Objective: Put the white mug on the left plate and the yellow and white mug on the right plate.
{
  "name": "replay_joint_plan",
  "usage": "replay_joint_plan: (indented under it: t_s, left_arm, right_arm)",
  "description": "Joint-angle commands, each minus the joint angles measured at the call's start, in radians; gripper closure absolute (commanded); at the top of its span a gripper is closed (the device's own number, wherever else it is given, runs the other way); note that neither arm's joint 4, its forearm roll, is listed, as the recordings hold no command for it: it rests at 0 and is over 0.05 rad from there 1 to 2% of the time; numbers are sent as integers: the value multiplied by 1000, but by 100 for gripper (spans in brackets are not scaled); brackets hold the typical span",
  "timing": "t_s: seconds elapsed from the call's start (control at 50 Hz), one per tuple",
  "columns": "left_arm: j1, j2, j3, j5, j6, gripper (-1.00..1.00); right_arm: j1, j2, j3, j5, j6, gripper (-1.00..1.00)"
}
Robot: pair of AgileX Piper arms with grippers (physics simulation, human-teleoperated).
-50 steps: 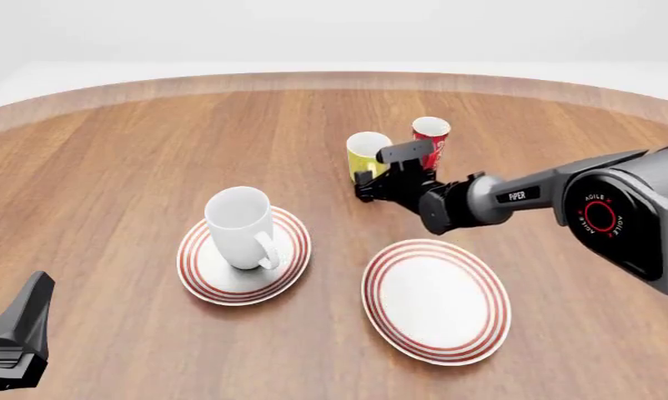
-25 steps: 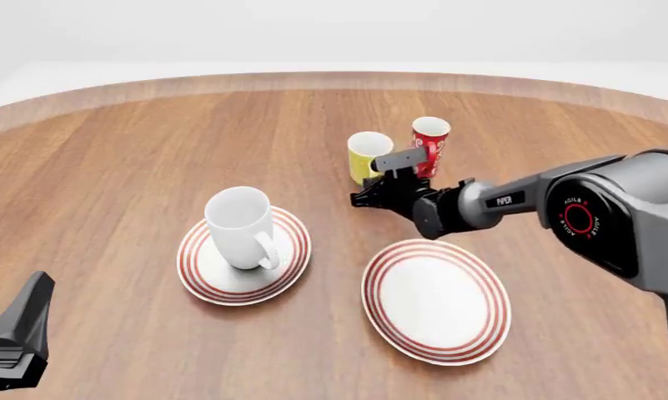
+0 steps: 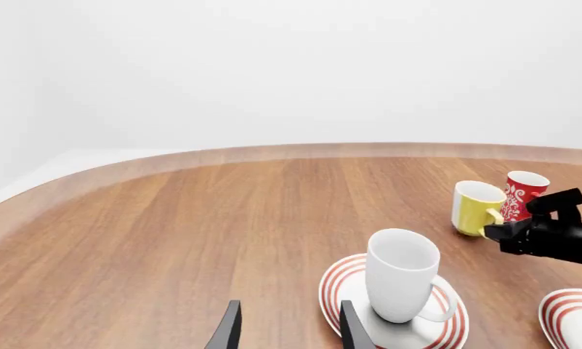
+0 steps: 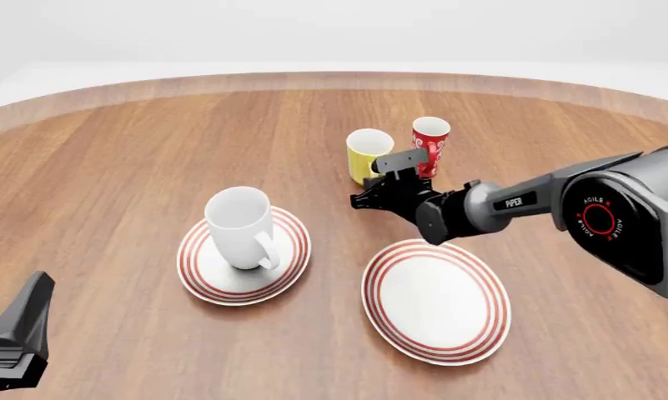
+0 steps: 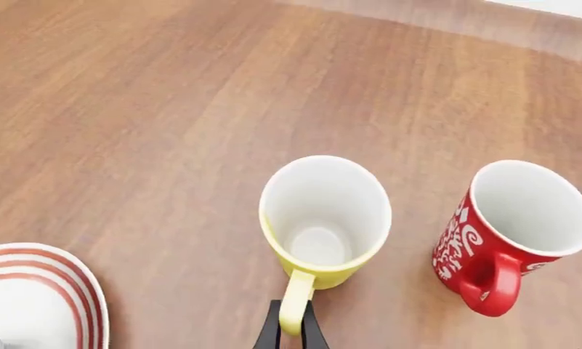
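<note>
Left gripper (image 3: pixel 288 331): black, parked low and well back from the crockery; jaws parted a moderate way, holding nothing.
Large plain all-white ceramic mug (image 4: pixel 243 227): upright on the left-hand round white plate with thin red rings (image 4: pixel 200 275), ahead of the left jaws and well apart from them; this half looks done.
Small mug, yellow outside and white inside (image 5: pixel 322 222): upright on the rectangular wooden table (image 4: pixel 123 158), straight ahead of the right jaws, loop handle turned toward them.
Right gripper (image 5: pixel 290 328): black fingertips on either side of the yellow handle's lower end, gap narrow, seemingly pinching it; firm contact not certain.
Small red cup with white pattern (image 5: pixel 508 229): just beside the yellow mug, off to one side of the right jaws, not touching them.
Right-hand matching ringed plate (image 4: pixel 436 300): bare, behind and below the right jaws, nearer the arm's base.
Step in hand: securing the handle grip. Squeeze squarely across the loop, confirm hold, lift straight up to avoid tipping and clear the red cup, then draw back over the bare plate.
</note>
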State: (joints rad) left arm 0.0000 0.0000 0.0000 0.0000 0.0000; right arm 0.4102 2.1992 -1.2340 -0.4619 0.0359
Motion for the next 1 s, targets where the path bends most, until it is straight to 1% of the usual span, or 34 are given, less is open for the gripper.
replay_joint_plan:
  t_s: [0.02, 0.36, 0.48, 0.56, 0.66, 0.78, 1.0]
  left_arm:
    - [0, 0, 0, 0, 0, -100]
    - [0, 0, 0, 0, 0, -100]
    - [0, 0, 0, 0, 0, -100]
    - [0, 0, 0, 0, 0, -100]
    - [0, 0, 0, 0, 0, -100]
    - [0, 0, 0, 0, 0, -100]
    - [0, 0, 0, 0, 0, -100]
  right_arm:
    - [16, -66, 72, -47, -11, 100]
    - [28, -189, 223, -118, -37, 100]
    - [35, -214, 253, -125, -47, 100]
    - [41, -251, 286, -129, -68, 100]
    - [52, -291, 324, -131, -82, 100]
    - [42, -344, 368, -142, -85, 100]
    - [53, -427, 462, -168, -91, 100]
